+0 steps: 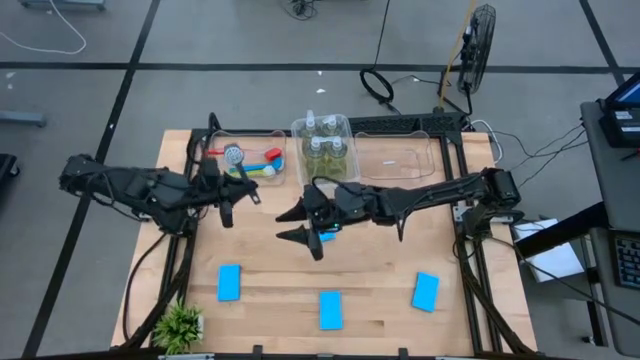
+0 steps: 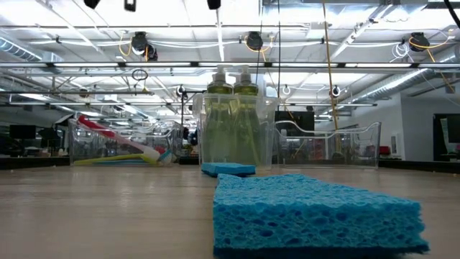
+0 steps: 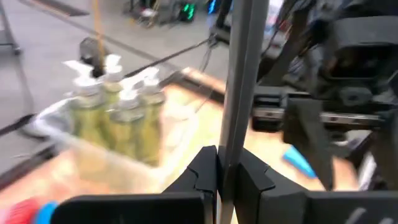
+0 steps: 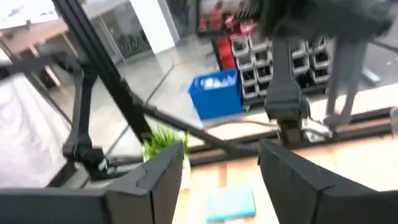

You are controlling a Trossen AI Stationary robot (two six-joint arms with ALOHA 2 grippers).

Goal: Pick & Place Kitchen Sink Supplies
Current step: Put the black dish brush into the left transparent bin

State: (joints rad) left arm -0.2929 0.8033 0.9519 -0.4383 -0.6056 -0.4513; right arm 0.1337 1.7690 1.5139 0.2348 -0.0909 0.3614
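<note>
Left pincer (image 3: pixel 227 177) clamped on grey brush (image 3: pixel 239 87)

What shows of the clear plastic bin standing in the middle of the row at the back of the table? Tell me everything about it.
The clear plastic bin is a small, tall-walled, see-through tub with rounded corners and no lid. It stands upright on the wooden table near the back edge, between a clear bin holding brushes and another clear bin; whether it touches them cannot be told. Four clear bottles of yellow-green liquid with white tops stand upright inside it.
</note>
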